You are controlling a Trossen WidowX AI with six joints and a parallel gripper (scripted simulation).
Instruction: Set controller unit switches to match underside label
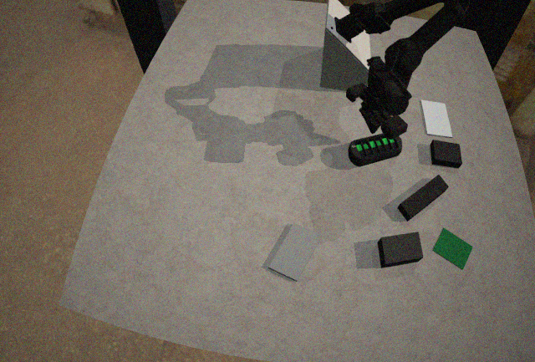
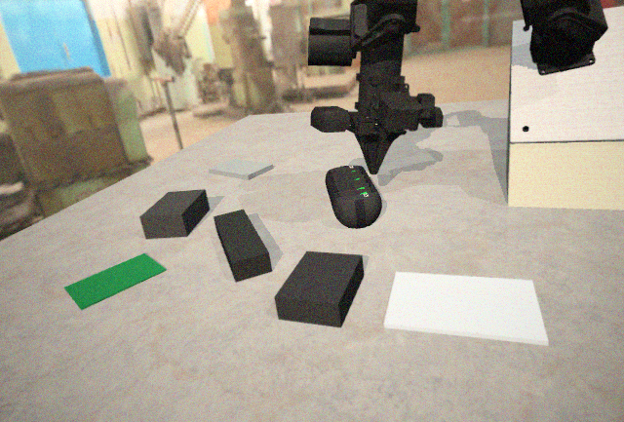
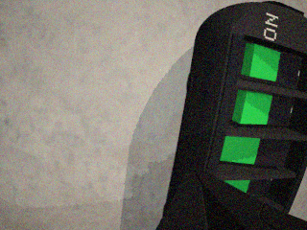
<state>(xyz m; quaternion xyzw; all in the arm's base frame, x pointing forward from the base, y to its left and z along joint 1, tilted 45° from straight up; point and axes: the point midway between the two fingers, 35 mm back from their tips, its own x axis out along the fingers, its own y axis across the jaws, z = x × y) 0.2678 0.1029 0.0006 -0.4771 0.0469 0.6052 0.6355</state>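
Note:
The dark grey controller unit (image 1: 374, 159) (image 2: 353, 208) (image 3: 189, 110) rests on the bench with its switch side up. Several green switch ends show in a row. In the wrist view, the two nearest the ON mark stand proud with their side faces showing; the third looks flatter, and the fourth is partly covered by the fingers. I cannot tell the exact setting of every switch. The underside label is hidden. My gripper (image 1: 374, 131) (image 2: 373, 172) (image 3: 198, 173) is shut and empty, pointing down with its tips close to the unit's long edge; contact is unclear.
A large sloped white panel (image 2: 564, 105) stands behind. Near the unit lie a white plate (image 1: 436, 119) (image 2: 463, 306), dark blocks (image 1: 445, 153) (image 1: 422, 198) (image 1: 399, 249), a green plate (image 1: 452, 248) (image 2: 115, 281) and a grey plate (image 1: 292, 252) (image 2: 241, 168).

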